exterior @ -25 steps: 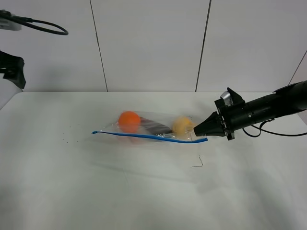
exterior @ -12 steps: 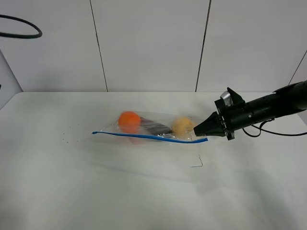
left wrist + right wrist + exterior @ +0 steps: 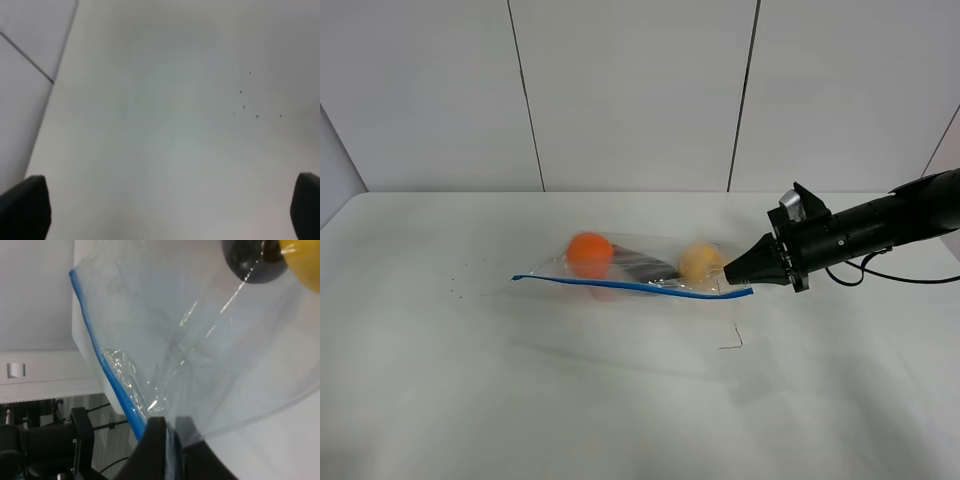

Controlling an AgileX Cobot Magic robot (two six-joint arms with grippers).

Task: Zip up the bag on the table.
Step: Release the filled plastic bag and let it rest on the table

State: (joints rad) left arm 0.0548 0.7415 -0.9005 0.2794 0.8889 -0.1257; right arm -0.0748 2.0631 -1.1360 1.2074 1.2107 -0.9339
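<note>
My right end effector point(image 3: 732, 272), closed tight, pinches the blue-zipper end of the bag point(image 3: 640, 268); the bag lies across the middle of the worktop point(image 3: 620, 400); my left end effector point(image 3: 165, 207), spread wide and empty, hangs above the worktop.

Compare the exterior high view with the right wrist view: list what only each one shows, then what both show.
Only the exterior high view shows the orange fruit inside the bag, the black right arm behind the claw, and the panelled wall. Only the right wrist view shows up close the right claw shut on the bag's corner beside the blue zipper strip, with the plastic crinkled there. Both show the bag, the strip, the yellow fruit, the dark fruit and the right claw.
</note>
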